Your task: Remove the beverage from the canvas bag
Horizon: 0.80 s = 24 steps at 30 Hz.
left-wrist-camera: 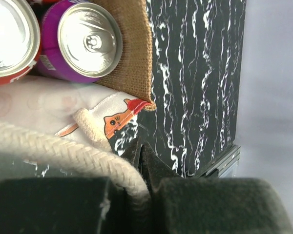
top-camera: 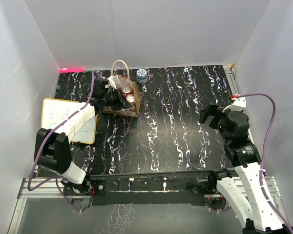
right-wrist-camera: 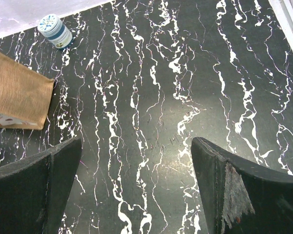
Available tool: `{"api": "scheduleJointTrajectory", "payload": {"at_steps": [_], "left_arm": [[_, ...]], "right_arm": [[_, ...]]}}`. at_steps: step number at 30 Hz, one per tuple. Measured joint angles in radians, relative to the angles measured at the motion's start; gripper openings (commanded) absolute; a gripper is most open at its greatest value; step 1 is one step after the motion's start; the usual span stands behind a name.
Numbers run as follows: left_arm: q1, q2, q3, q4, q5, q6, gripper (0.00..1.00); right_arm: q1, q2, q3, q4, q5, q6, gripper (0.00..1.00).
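Table top (top-camera: 185, 122): black, veined with white marbling; canvas bag (right-wrist-camera: 19, 95), left of frame: tan-brown weave; its lining (left-wrist-camera: 115, 119): white, printed with orange cats; rope handle (left-wrist-camera: 63, 151): cream; purple can (left-wrist-camera: 88, 41): silver lid; red can (left-wrist-camera: 10, 39), upper left: silver lid; small jar (right-wrist-camera: 54, 30): white and blue, patterned lid; writing board (top-camera: 56, 113): white, yellow edge.

Top cam high from rear, wrist cams close-up fwd; all share canvas bag (right-wrist-camera: 17, 92).
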Motion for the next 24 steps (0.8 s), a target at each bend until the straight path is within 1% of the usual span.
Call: {"api": "scheduleJointTrajectory", "payload": {"at_steps": [12,18,24], "left_arm": [[-0.018,-0.323,-0.203,-0.181,-0.033,0.102,0.0],[-0.023,-0.449,-0.255,-0.299,-0.074,0.159,0.0],[-0.024,-0.55,-0.287,-0.398,-0.146,0.177,0.0]], "right_arm": [[0.0,0.007,0.0,0.002,-0.022,-0.003,0.98],[0.0,0.015,0.0,0.003,-0.032,-0.003,0.98],[0.0,0.032,0.0,0.003,-0.064,-0.005,0.98]]}}
